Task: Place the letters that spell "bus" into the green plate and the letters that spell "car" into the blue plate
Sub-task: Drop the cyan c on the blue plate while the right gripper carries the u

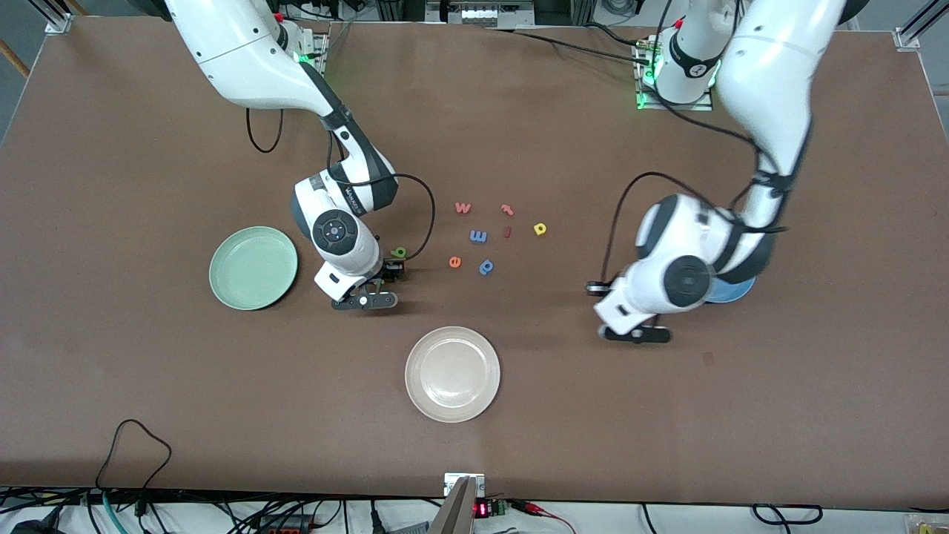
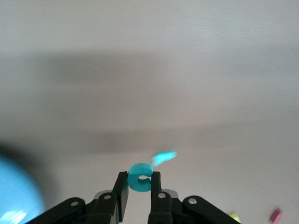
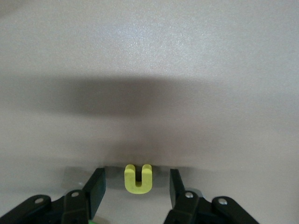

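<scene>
In the left wrist view my left gripper (image 2: 139, 176) is shut on the teal "c" (image 2: 138, 183), with a blurred teal letter (image 2: 164, 157) lying on the table just past it. This gripper (image 1: 630, 326) hangs over the table beside the blue plate (image 1: 734, 291), which the left arm mostly hides. My right gripper (image 3: 137, 176) stands open and low, its fingers on either side of the yellow "u" (image 3: 138, 179), which lies flat on the table untouched. That gripper (image 1: 374, 285) is between the green plate (image 1: 253, 267) and the dark green "b" (image 1: 399, 253). The yellow "a" (image 1: 540, 229) lies mid-table.
A cream plate (image 1: 452, 374) sits nearer the front camera at mid-table. Other loose letters lie in the middle: pink "w" (image 1: 463, 208), pink hooked letter (image 1: 507, 210), blue "m" (image 1: 478, 236), red stroke (image 1: 508, 232), orange "e" (image 1: 454, 261), blue "p" (image 1: 485, 266).
</scene>
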You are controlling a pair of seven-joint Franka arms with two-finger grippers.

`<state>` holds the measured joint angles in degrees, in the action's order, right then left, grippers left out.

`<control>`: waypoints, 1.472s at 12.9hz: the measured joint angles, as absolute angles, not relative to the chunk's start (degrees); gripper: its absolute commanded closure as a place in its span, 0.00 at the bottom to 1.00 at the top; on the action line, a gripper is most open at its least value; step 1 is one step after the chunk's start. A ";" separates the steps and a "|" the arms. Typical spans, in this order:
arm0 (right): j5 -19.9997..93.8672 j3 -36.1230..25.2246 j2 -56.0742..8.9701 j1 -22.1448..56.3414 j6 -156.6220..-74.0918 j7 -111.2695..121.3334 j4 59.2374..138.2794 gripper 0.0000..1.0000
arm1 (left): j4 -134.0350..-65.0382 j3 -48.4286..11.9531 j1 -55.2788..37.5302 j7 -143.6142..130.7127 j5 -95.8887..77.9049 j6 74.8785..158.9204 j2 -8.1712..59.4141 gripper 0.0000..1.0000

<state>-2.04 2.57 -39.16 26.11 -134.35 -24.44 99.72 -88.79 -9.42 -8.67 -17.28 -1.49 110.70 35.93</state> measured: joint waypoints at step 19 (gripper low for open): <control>-2.04 1.92 -38.90 26.34 -134.67 -24.40 99.53 0.94 | -111.68 -9.15 8.71 -11.84 3.81 120.74 31.12 0.09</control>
<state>-2.04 1.92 -38.90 26.34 -134.67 -24.40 99.53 -111.68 -9.15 8.71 -11.84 3.81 120.74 31.12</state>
